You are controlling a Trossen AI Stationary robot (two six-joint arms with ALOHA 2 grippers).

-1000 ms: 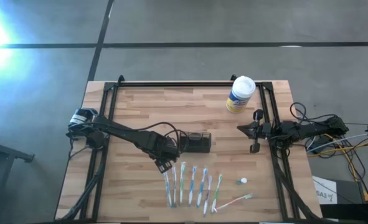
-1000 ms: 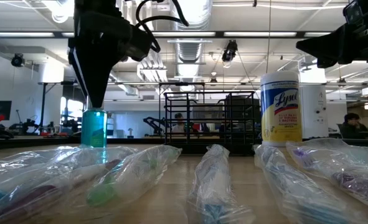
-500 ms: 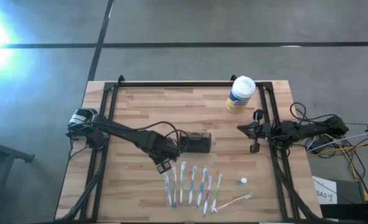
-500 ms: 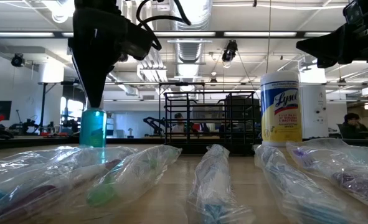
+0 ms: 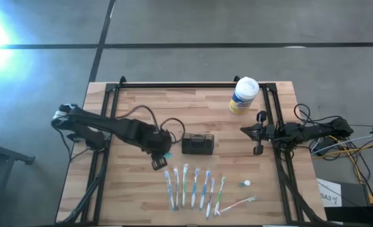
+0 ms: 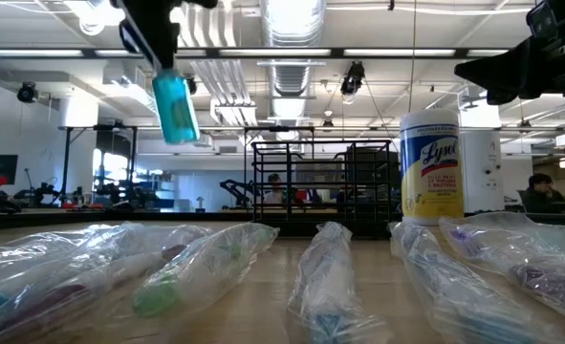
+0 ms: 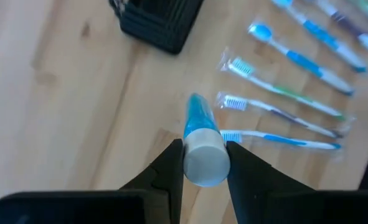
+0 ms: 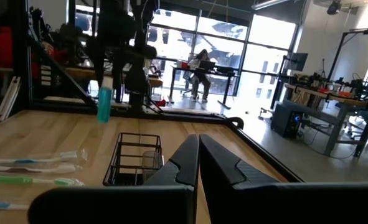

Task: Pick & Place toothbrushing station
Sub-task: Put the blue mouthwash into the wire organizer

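My left gripper hangs above the table, left of the toothbrushing station, and is shut on a teal tube with a white end. The station is a small black wire-sided box that stands on the boards at mid-table; it also shows in the right wrist view. My right gripper waits shut at the table's right side, level, pointing at the station. My left gripper pinches the tube at its white upper end between its two fingers. The fingers come from above, slanting down. The tube hangs below them, tilted and lifted clear of the table.
Several wrapped toothbrushes lie in a row near the front edge, with a small white and green piece to their right. A white wipes canister stands at the far right. Black frame rails run along the table's edges.
My left gripper has risen and drawn back a little toward the table's left edge, taking the teal tube with it. The tube stood upright on the boards; now it hangs tilted, well clear of them.
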